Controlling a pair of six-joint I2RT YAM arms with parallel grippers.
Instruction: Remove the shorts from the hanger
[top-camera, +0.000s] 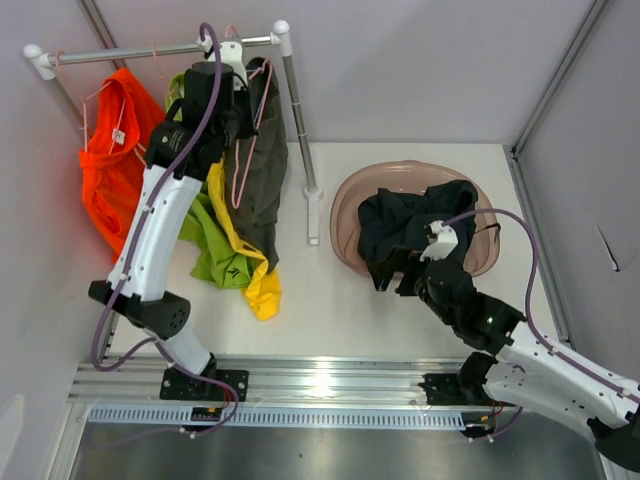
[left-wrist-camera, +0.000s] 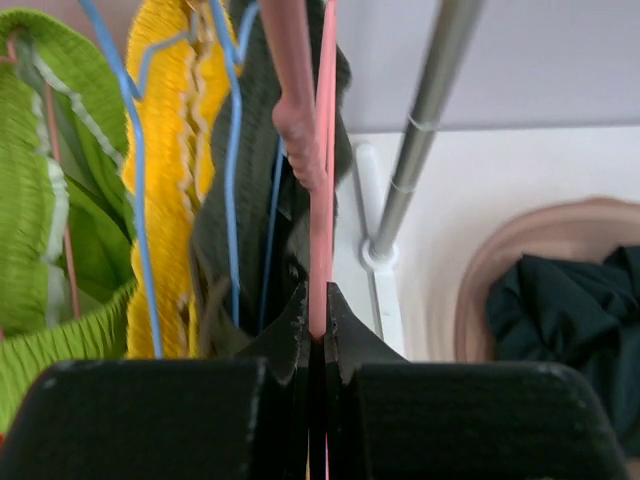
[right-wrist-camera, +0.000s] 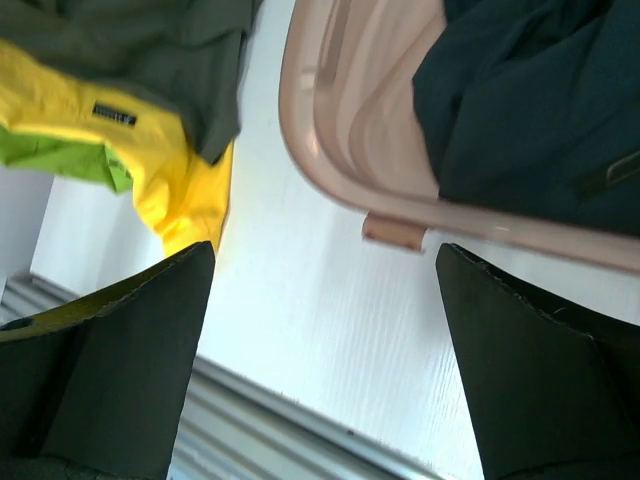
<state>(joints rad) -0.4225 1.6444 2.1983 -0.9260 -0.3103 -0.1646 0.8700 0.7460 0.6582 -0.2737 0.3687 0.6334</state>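
Left fingers (left-wrist-camera: 283, 345) are clamped on the wire of a pink hanger (left-wrist-camera: 322, 200) up at the rail (top-camera: 150, 50). I can't tell which pair, if any, hangs on it. Right fingers (right-wrist-camera: 120, 350) are spread wide and empty, low over the table (top-camera: 330, 300) just beside the basin (top-camera: 385, 178). The black shorts (top-camera: 405, 225) lie crumpled in the basin, so that pair looks done. Four are left on the rack: the orange shorts (top-camera: 115, 170) far left, then the lime green shorts (top-camera: 210, 255), yellow shorts (top-camera: 255, 285) and dark olive shorts (top-camera: 265, 170) bunched tight together, with their hems trailing down toward the table. Handling, as a judgement: all look like light, limp fabric that should give no resistance but will drape and drag on its neighbours. The elastic waistbands look ribbed and grippy (thickest part, best bite), so pinch there or on a doubled fold of a leg, not on a single loose layer. Blue hanger wires (left-wrist-camera: 232, 170) thread through the yellow and olive waistbands. They're thin and springy, so a straight tug would likely swing the hanger along. Better to have one arm pin the wire and the other slide the band off sideways.
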